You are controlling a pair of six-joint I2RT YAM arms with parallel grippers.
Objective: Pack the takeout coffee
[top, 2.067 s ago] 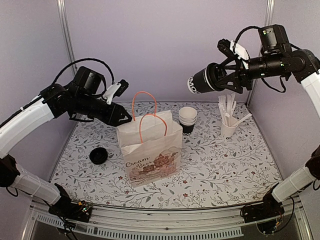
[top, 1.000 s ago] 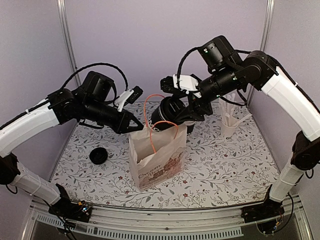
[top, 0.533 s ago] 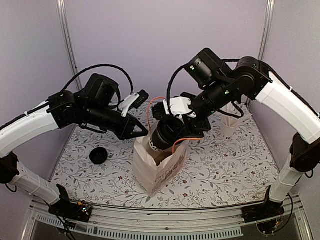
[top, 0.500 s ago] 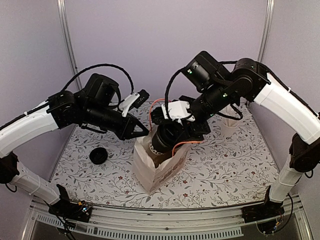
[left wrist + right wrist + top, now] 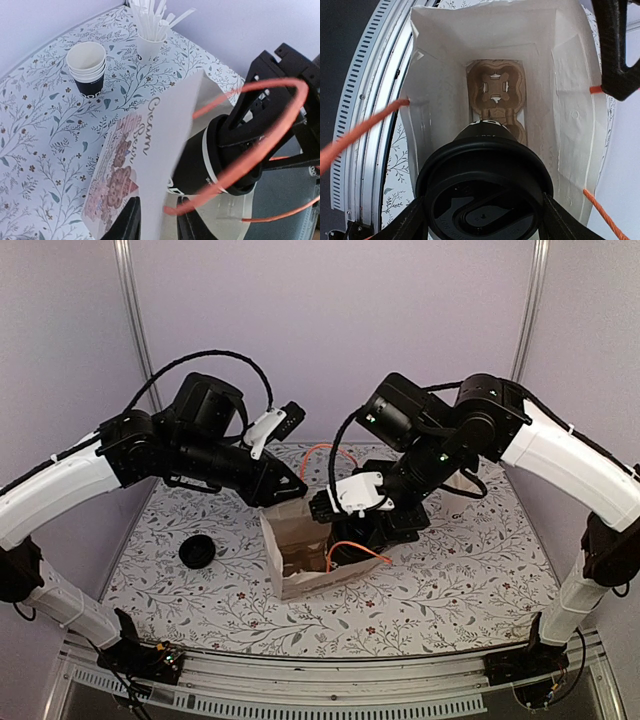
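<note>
The takeout coffee point(image 5: 485, 200), a paper cup with a black lid, hangs inside the open white paper bag point(image 5: 440, 85), above a brown cardboard cup carrier point(image 5: 495, 95) on the bag's floor. My right gripper point(image 5: 485, 225) is shut on the cup's sides; in the top view point(image 5: 352, 538) it is sunk into the bag's mouth. The left wrist view shows the cup's black body point(image 5: 205, 160) behind the bag wall point(image 5: 165, 125). My left gripper point(image 5: 157, 225) is opening around the bag's upper edge, letting go of it; it also shows in the top view point(image 5: 287, 492). The bag point(image 5: 300, 575) stands mid-table.
A stack of nested lidless cups point(image 5: 87, 67) and a white cup of pale sticks point(image 5: 150, 40) stand at the back of the table. A loose black lid point(image 5: 197, 551) lies at the left. Orange bag handles point(image 5: 260, 130) loop around my right gripper.
My right arm has swung down from the upper right and lowered the cup into the bag. My left gripper has started to let go of the bag's edge and shifted right; the bag has tilted and moved.
</note>
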